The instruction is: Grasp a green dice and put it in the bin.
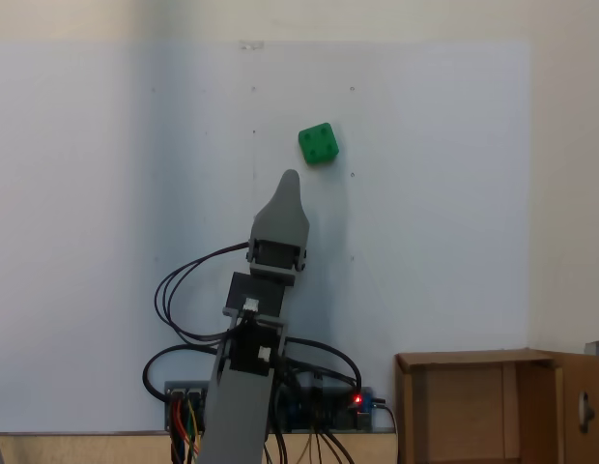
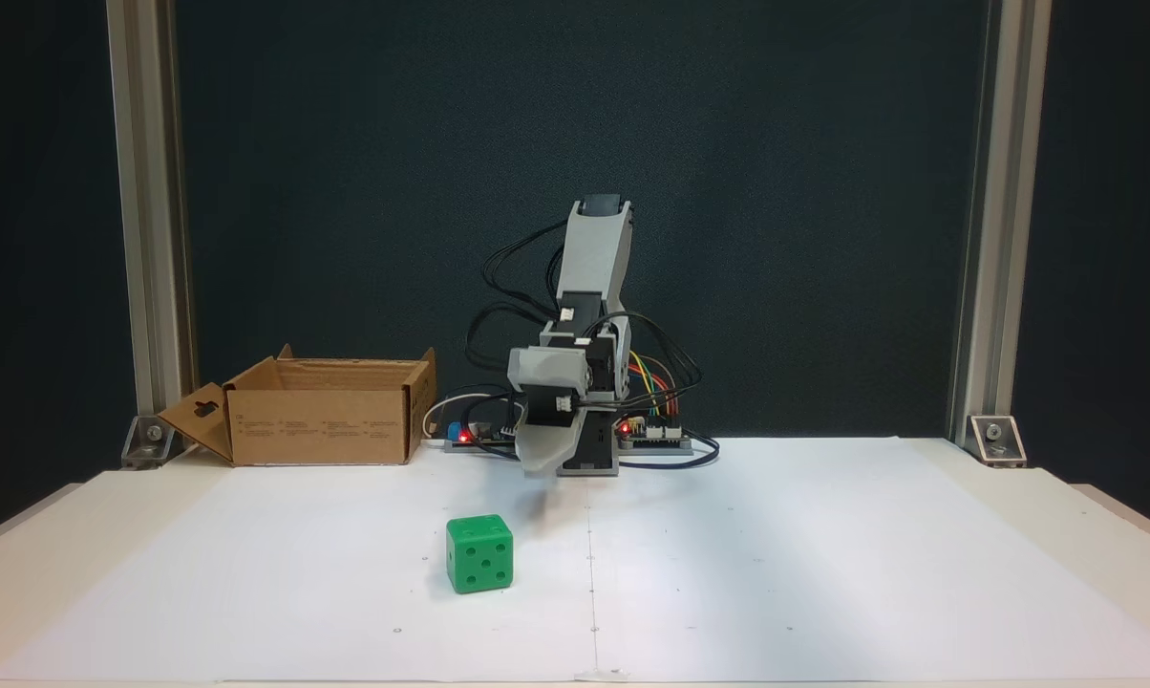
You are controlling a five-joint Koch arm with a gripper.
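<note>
Nearest the lens in a fixed view sat the green dice (image 2: 479, 553), resting alone on the white paper sheet (image 2: 823, 573) with nothing touching it. My gripper (image 2: 542, 461) hung above the paper, well short of the dice and carrying nothing; from above its tip (image 1: 288, 182) pointed toward the dice (image 1: 319, 144) but stopped near it. Only one grey jaw showed in both fixed views, the other lying behind it, so I could not tell whether the hand was spread or pressed together. I judged the approach barely begun, with the grasp and the carry both outstanding. The main risk, as I assessed it, was the descent: the dice sat turned at an angle to the arm's line, so jaws closing on its rounded edges could squeeze it out sideways or nudge it along the smooth paper. The bin (image 2: 322, 420) stood at the table's rear beside the arm's base, its upright flaps a likely snag on a low carry. Loose cables (image 2: 670, 377) and a circuit board (image 2: 656, 435) sat by the base, clear of the reach.
</note>
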